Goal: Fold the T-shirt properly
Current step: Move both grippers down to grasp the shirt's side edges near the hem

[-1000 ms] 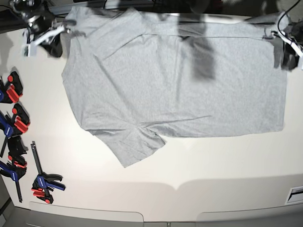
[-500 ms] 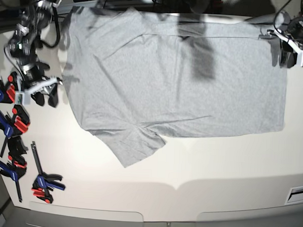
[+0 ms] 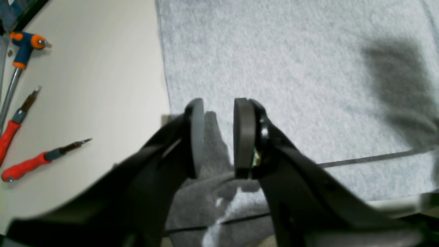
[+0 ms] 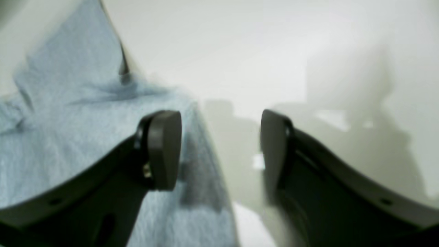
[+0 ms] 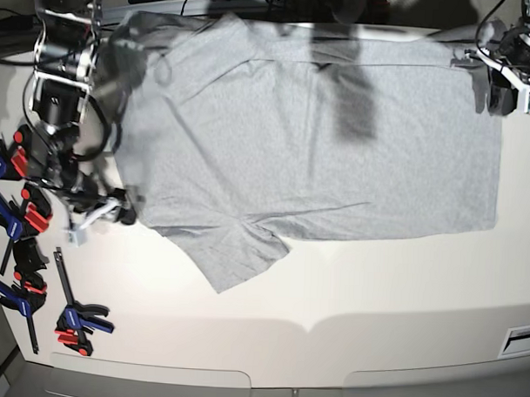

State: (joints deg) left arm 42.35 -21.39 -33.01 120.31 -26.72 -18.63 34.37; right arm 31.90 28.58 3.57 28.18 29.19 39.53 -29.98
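T-shirt (image 5: 311, 139) flat on table (image 5: 375, 289), clamps (image 5: 25, 216) left

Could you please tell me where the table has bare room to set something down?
The widest bare patch lies between the T-shirt and the table's near edge. The left edge is crowded with clamps and the right gripper.

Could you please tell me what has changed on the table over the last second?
The right gripper travelled from the light grey cotton T-shirt's far corner down its edge to beside the near sleeve, jaws open and empty. The left gripper stayed at the opposite far corner; the shirt lies unchanged.
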